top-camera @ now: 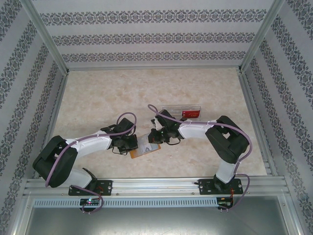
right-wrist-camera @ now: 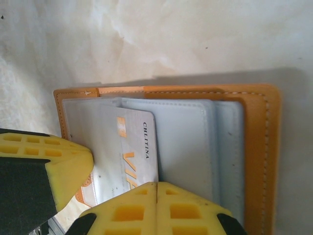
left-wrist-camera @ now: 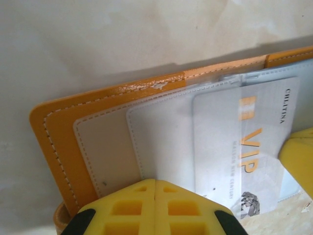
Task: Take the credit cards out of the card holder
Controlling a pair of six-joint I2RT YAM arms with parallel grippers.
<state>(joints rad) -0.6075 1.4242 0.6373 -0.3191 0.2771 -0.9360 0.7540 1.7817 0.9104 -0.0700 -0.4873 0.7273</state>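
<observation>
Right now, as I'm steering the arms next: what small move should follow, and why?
Probably keep the right claw shut on the VIP card and pull it out: both claws are shut, flanking it, the left claw against the card holder, and the card seems about half out.

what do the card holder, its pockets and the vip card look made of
The card holder looks like smooth orange-tan leather or faux leather, with pale stitching along its edge. Its pockets seem matte grey soft plastic, though fabric is possible. The credit card looks like glossy pale plastic with gold lettering.
</observation>
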